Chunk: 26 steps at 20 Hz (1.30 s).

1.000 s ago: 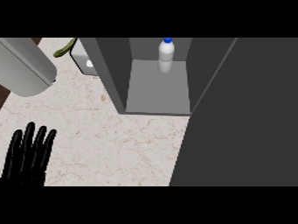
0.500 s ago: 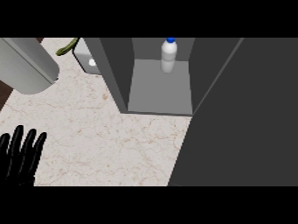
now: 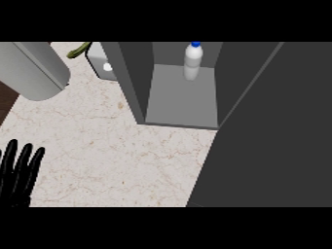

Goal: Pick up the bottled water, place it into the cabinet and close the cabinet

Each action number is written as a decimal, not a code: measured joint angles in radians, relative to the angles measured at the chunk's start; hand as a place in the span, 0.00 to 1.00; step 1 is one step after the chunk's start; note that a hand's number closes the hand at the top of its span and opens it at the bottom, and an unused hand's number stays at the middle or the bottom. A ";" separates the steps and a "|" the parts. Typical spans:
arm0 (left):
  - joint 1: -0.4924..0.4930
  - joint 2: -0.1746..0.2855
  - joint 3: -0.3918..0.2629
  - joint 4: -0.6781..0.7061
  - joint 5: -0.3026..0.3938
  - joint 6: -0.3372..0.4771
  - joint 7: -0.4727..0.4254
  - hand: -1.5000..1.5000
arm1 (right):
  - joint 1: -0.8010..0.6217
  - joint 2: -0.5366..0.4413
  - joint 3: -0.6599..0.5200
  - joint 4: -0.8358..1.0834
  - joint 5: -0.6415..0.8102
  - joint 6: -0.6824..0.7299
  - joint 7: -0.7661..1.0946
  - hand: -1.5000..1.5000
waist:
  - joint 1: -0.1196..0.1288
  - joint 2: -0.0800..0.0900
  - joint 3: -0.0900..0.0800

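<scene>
Bottled water (image 3: pixel 192 61) upright at back inside cabinet (image 3: pixel 136 82); door (image 3: pixel 283 136) open; left hand (image 3: pixel 9 177) well left of cabinet, fingers (image 3: pixel 11 155) straight, spread, holding nothing

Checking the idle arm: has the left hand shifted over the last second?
Yes. The left hand has drifted toward the view's left, farther from the cabinet.

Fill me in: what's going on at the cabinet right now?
The bottled water stands upright at the back of the open cabinet, and no hand is touching it. The cabinet door is swung out at the view's right and is not yet closed. The left hand rests open at the lower left edge, over the counter. The right hand is out of view.
</scene>
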 measured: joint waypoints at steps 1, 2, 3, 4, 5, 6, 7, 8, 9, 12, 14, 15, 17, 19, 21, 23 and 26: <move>0.002 0.001 0.000 -0.001 0.000 -0.002 0.000 0.00 | -0.002 0.000 -0.001 0.000 -0.002 0.002 0.001 1.00 | 0.002 0.001 0.000; 0.005 0.002 0.000 -0.001 0.001 -0.007 -0.001 0.00 | -0.003 0.000 -0.003 0.000 -0.005 0.002 0.001 1.00 | 0.006 0.003 0.000; 0.005 0.000 0.001 -0.002 0.004 -0.009 -0.003 0.00 | -0.003 0.001 -0.003 0.001 -0.010 0.003 0.001 1.00 | 0.008 0.004 0.000; 0.005 0.003 0.004 -0.003 0.006 -0.012 -0.003 0.00 | -0.002 0.004 -0.007 0.002 -0.017 0.001 0.002 1.00 | 0.011 0.006 0.000; 0.006 0.005 0.009 -0.002 0.008 -0.018 -0.006 0.00 | 0.001 0.005 -0.008 0.004 -0.025 -0.001 0.001 1.00 | 0.015 0.008 0.000; 0.011 0.008 0.008 -0.004 0.009 -0.024 -0.007 0.00 | 0.004 0.006 -0.009 0.006 -0.034 -0.004 0.001 1.00 | 0.020 0.010 0.000; 0.010 0.009 0.009 -0.005 0.009 -0.026 -0.006 0.00 | 0.004 0.007 -0.009 0.010 -0.045 -0.004 0.000 1.00 | 0.023 0.012 0.000; 0.011 0.011 0.010 -0.003 0.010 -0.031 -0.007 0.00 | 0.004 0.009 -0.012 0.014 -0.057 -0.005 0.000 1.00 | 0.026 0.015 0.000; 0.009 0.012 0.013 -0.003 0.013 -0.036 -0.007 0.00 | 0.004 0.010 -0.013 0.019 -0.071 -0.003 -0.002 1.00 | 0.031 0.017 0.000; 0.009 0.019 0.017 -0.003 0.016 -0.051 -0.009 0.00 | 0.011 0.019 -0.015 0.041 -0.141 0.007 0.009 1.00 | 0.049 0.026 -0.001; 0.008 0.023 0.015 -0.012 0.014 -0.061 -0.011 0.00 | 0.018 0.024 -0.017 0.062 -0.217 0.027 0.026 1.00 | 0.071 0.034 -0.001; 0.008 0.027 0.016 -0.013 0.014 -0.067 -0.011 0.00 | 0.024 0.026 -0.017 0.074 -0.260 0.034 0.035 1.00 | 0.079 0.038 -0.001; 0.005 0.032 0.015 -0.014 0.014 -0.077 -0.010 0.00 | 0.034 0.034 -0.014 0.099 -0.343 0.043 0.053 1.00 | 0.091 0.043 -0.001; 0.001 0.035 0.019 -0.010 0.017 -0.086 -0.011 0.00 | 0.037 0.040 -0.011 0.120 -0.412 0.047 0.072 1.00 | 0.094 0.044 -0.002; 0.005 0.037 0.023 -0.009 0.019 -0.093 -0.014 0.00 | 0.045 0.040 -0.012 0.131 -0.455 0.038 0.079 1.00 | 0.093 0.042 -0.001; 0.012 0.040 0.028 -0.005 0.023 -0.097 -0.015 0.00 | 0.062 0.040 -0.028 0.131 -0.476 0.014 0.071 1.00 | 0.081 0.039 -0.001; 0.023 0.041 0.039 0.000 0.027 -0.099 -0.021 0.00 | 0.085 0.048 -0.063 0.134 -0.483 -0.027 0.045 1.00 | 0.062 0.034 0.000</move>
